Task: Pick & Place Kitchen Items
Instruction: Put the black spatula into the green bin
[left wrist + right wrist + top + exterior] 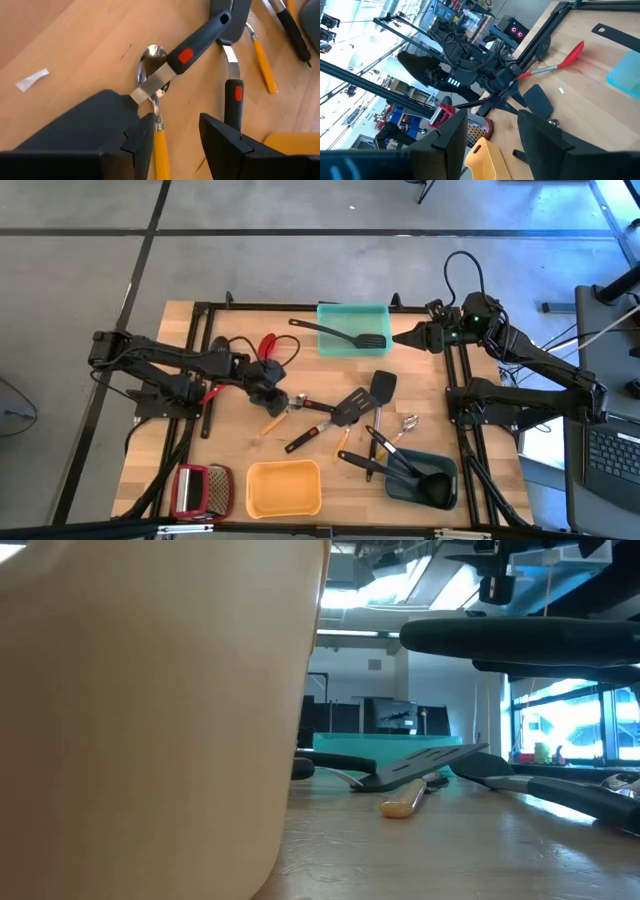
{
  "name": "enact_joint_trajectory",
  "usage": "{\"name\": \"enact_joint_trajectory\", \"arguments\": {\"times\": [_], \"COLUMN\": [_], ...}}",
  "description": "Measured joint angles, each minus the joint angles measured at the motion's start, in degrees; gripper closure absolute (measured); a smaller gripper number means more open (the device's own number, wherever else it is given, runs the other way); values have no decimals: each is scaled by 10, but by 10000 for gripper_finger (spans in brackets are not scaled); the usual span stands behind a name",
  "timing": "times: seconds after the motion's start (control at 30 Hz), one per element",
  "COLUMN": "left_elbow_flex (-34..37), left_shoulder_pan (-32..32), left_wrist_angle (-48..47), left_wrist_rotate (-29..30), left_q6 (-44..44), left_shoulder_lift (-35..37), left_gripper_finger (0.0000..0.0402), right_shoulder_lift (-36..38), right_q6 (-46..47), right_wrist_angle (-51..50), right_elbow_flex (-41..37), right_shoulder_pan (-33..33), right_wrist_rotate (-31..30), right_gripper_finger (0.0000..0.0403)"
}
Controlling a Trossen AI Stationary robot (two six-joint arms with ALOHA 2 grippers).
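Note:
My left gripper [272,398] is open and low over the table's middle left. In the left wrist view [175,135] an orange-handled metal spoon [160,150] lies on the wood with its handle between the fingers. A black turner [200,45] with a red mark lies across the spoon's neck. A red spoon [268,345] lies on the table behind the gripper. My right gripper [400,337] is open and empty beside the teal tray [352,330], which holds a black slotted spatula [345,335]. My left gripper stands over the orange handle [161,145] of the spoon, coming from above and along it. One finger [142,137] lies right beside the handle and the turner's blade. I cannot tell whether it touches either.
Several more black and orange-handled utensils [350,415] lie scattered at the middle. A grey-blue tray [425,480] with black ladles stands at the near right, a yellow tray [283,487] at the near middle and a red-framed grater [200,490] at the near left.

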State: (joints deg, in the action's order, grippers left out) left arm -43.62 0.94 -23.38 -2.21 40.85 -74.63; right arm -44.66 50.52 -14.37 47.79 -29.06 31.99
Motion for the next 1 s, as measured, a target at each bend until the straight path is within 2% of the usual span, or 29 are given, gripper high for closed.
{"name": "enact_joint_trajectory", "arguments": {"times": [0.2, 0.37, 0.43, 0.73, 1.0], "left_elbow_flex": [0, 0, 0, -32, -71], "left_shoulder_pan": [-5, -5, -5, -5, 3], "left_wrist_angle": [42, 129, 153, 164, 162], "left_wrist_rotate": [25, 10, 7, -19, -9], "left_q6": [-45, -200, -236, -303, -303], "left_shoulder_lift": [-1, -26, -44, -147, -164], "left_gripper_finger": [251, 251, 251, 251, 251], "right_shoulder_lift": [0, 0, 0, 0, 0], "right_q6": [-4, -5, -8, -10, -10], "right_wrist_angle": [0, 0, 0, -4, -33], "right_elbow_flex": [0, 0, 0, 0, 0], "right_shoulder_pan": [0, 0, 0, 0, 0], "right_wrist_rotate": [0, -5, -10, -20, -20], "right_gripper_finger": [226, 226, 226, 226, 226]}}
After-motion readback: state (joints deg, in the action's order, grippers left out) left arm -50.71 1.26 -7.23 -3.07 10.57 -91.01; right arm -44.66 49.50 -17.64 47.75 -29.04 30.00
